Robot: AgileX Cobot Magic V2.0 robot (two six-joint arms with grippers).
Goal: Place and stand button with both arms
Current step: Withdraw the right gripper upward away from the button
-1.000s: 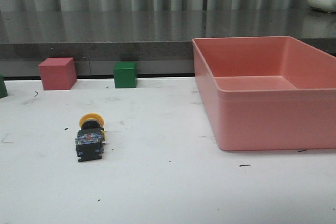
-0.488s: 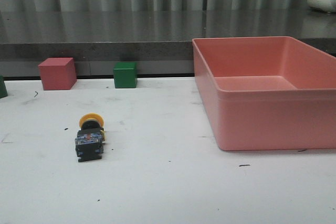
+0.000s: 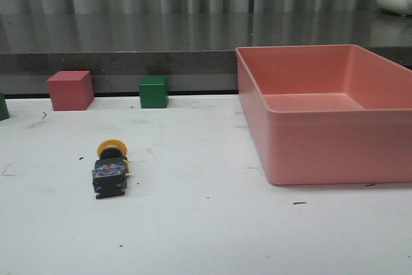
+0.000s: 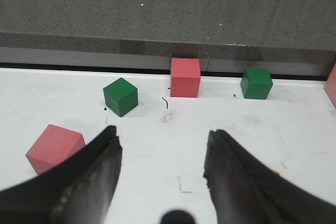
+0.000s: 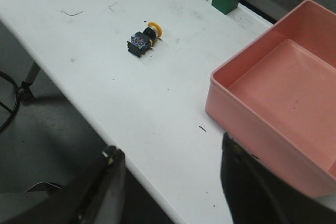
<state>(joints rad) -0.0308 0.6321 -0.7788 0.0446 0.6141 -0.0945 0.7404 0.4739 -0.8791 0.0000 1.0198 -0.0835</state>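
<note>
The button (image 3: pixel 110 169) lies on its side on the white table (image 3: pixel 206 223), left of centre, its yellow cap pointing toward the far edge and its black base toward me. It also shows small in the right wrist view, as the button (image 5: pixel 144 38), far from that gripper. My right gripper (image 5: pixel 168 153) is open, hovering high over the table's front edge with nothing between its fingers. In the left wrist view my left gripper (image 4: pixel 163 137) is open over bare table, empty. Neither arm shows in the front view.
A large pink bin (image 3: pixel 335 114) fills the right side of the table. A pink cube (image 3: pixel 70 90) and a green cube (image 3: pixel 154 91) stand along the far edge. The left wrist view shows another green cube (image 4: pixel 121 96) and another pink cube (image 4: pixel 54 146) near that gripper.
</note>
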